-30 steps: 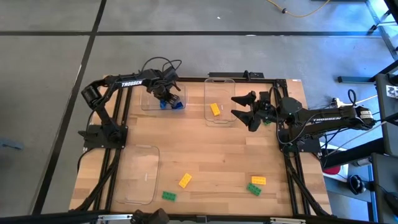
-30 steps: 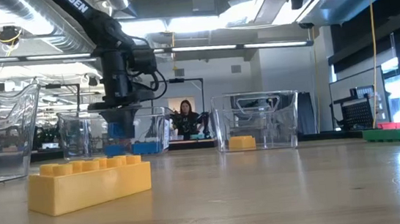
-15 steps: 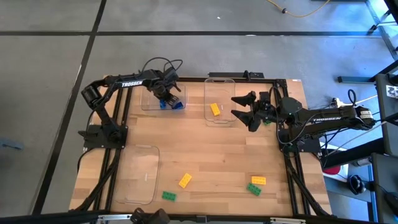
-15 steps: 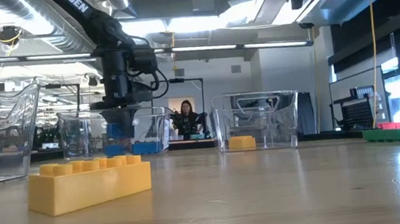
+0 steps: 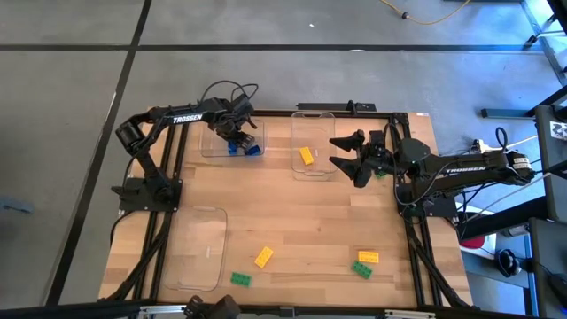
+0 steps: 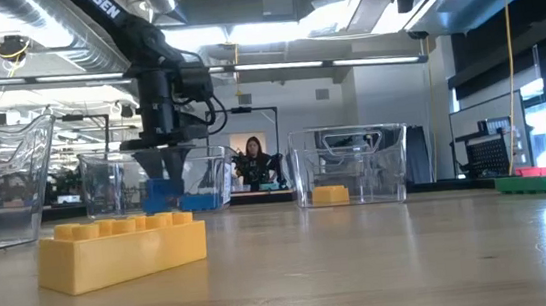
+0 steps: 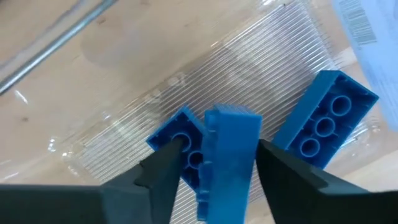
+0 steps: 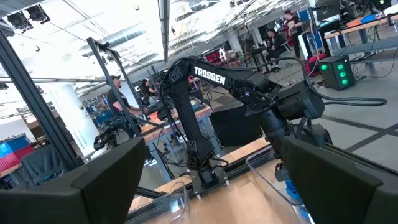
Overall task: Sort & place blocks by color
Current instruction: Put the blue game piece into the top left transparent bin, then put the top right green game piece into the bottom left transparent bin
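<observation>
1. The left pincer [image 5: 234, 140] hangs over the far-left clear tray [image 5: 213, 147], its fingers spread apart either side of a blue block [image 7: 227, 162] standing on edge; two more blue blocks [image 7: 326, 121] lie flat on the tray's ribbed floor.
2. Risk: the upright block looks barely held, if at all. It may topple onto its neighbours, or catch on a finger as the arm lifts and be dragged over the tray wall.
3. The right pincer [image 5: 348, 158] waits wide open beside the middle tray [image 5: 313, 168], which holds one yellow block [image 5: 306, 156]. A green block [image 5: 380, 172] sits close under that arm and could be knocked by a sweep.
4. Unsorted pieces remain on the near side of the pale wooden worktop [image 5: 292, 221]: two yellow, two green, near an empty third tray [image 5: 202, 250].
5. Beyond the worktop lies an open workshop with strip lighting and shelving; a person [image 6: 254, 161] stands far behind.
</observation>
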You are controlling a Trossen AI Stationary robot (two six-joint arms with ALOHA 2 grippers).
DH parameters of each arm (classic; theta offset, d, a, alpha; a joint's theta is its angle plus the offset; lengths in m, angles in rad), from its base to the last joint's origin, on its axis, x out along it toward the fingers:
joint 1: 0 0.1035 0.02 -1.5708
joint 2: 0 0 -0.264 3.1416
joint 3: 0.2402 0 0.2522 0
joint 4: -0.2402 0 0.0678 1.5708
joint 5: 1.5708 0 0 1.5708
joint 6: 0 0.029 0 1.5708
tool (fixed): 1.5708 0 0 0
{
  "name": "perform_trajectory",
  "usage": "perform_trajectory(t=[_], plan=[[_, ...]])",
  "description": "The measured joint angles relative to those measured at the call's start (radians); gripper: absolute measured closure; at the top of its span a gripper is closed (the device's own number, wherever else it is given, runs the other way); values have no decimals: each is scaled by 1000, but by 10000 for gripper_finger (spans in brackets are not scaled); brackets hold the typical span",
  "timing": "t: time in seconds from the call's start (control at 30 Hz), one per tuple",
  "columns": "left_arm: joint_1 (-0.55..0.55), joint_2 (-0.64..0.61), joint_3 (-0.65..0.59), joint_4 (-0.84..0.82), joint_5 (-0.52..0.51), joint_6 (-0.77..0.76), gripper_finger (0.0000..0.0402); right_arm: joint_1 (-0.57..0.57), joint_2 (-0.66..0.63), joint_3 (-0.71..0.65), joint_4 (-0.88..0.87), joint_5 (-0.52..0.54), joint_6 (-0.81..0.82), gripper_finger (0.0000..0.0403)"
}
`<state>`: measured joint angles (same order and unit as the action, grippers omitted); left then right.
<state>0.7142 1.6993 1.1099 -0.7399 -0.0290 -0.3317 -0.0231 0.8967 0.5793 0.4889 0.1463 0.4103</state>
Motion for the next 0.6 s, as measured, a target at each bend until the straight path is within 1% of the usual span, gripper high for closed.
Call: perform_trajectory(t=[0.1,0.2,0.3,0.43,0.6], plan=[[0,0,0,0,-10,7,174,0,0,0,0,0,0,25],[-2,0,0,0,-30,20,160,0,0,0,0,0,0,25],[-2,-1,0,-6,-32,21,157,0,0,0,0,0,0,25],[4,-42,1,0,-25,25,157,0,0,0,0,0,0,25],[6,-153,1,36,-26,29,156,0,0,0,0,1,0,25]])
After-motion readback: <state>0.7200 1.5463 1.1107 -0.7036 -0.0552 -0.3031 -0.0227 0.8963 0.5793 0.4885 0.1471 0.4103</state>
